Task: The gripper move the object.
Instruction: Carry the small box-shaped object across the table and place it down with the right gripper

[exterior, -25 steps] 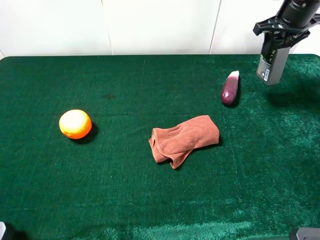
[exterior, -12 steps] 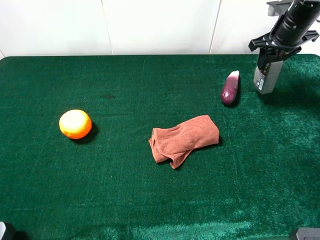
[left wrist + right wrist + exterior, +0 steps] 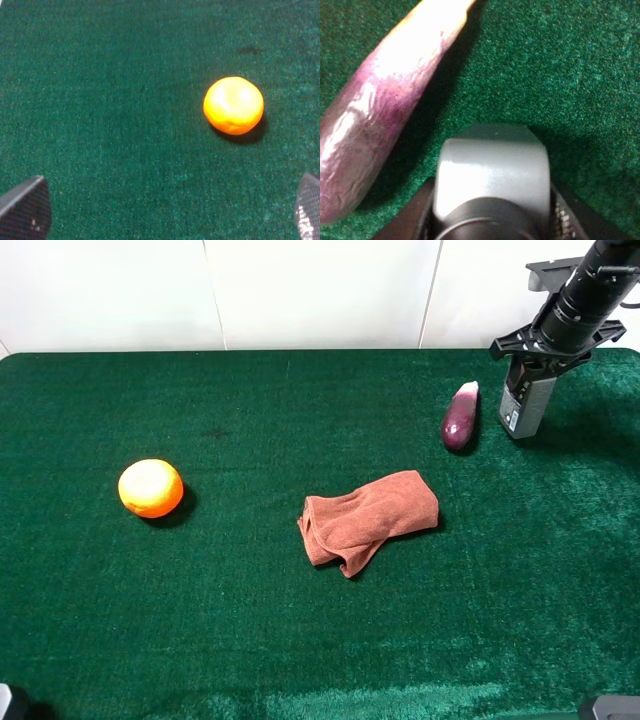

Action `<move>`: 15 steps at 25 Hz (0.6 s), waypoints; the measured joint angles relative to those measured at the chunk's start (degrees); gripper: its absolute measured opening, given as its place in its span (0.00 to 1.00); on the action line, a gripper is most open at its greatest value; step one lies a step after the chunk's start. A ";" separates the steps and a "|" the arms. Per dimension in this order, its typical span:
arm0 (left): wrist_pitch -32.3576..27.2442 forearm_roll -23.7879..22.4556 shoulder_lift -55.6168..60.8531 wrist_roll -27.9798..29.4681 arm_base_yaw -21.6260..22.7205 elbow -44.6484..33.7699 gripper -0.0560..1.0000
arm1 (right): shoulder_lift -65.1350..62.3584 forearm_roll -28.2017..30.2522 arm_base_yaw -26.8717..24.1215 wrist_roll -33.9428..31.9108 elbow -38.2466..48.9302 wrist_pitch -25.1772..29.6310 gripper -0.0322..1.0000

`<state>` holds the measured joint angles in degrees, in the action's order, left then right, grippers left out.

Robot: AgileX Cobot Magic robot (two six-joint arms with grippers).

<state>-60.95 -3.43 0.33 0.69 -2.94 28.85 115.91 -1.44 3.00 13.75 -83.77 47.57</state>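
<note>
Jaws of the right gripper (image 3: 537, 352) are clamped on the top of the grey bottle (image 3: 524, 406), which is held upright just beside the eggplant (image 3: 460, 418) at the far right of the green table (image 3: 300, 640), while those of the left gripper (image 3: 165, 210) are seen spread apart.

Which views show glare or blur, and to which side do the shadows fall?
Right wrist view: white glare washes out the eggplant, and the pump bottle, close to the lens, looks soft. Left wrist view: the orange is overexposed. Exterior high view: sharp, shadows fall to the right.
</note>
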 joint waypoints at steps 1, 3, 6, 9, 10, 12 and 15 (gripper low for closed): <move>0.00 0.00 0.00 0.00 0.00 0.00 0.99 | 0.00 0.06 0.00 0.00 0.00 0.08 0.34; 0.00 0.00 0.00 0.00 0.00 0.00 0.99 | 0.00 0.54 0.00 -0.02 0.00 0.66 0.34; 0.00 0.00 0.00 0.00 0.00 0.00 0.99 | 0.00 1.44 0.00 -0.58 0.00 1.39 0.34; 0.00 0.00 0.00 0.00 0.00 0.00 0.99 | 0.00 2.19 0.00 -1.30 0.00 1.93 0.34; 0.00 0.00 0.00 0.00 0.00 0.00 0.99 | 0.00 2.19 0.00 -1.44 0.00 1.99 0.34; 0.00 0.00 0.00 0.00 0.00 0.00 0.99 | 0.00 2.19 0.00 -1.51 0.00 1.99 0.34; 0.00 0.00 0.00 0.00 0.00 0.00 0.99 | 0.00 2.19 0.00 -1.51 0.00 1.99 0.36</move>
<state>-60.95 -3.43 0.33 0.69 -2.94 28.85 115.91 0.75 3.00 12.24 -83.77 49.56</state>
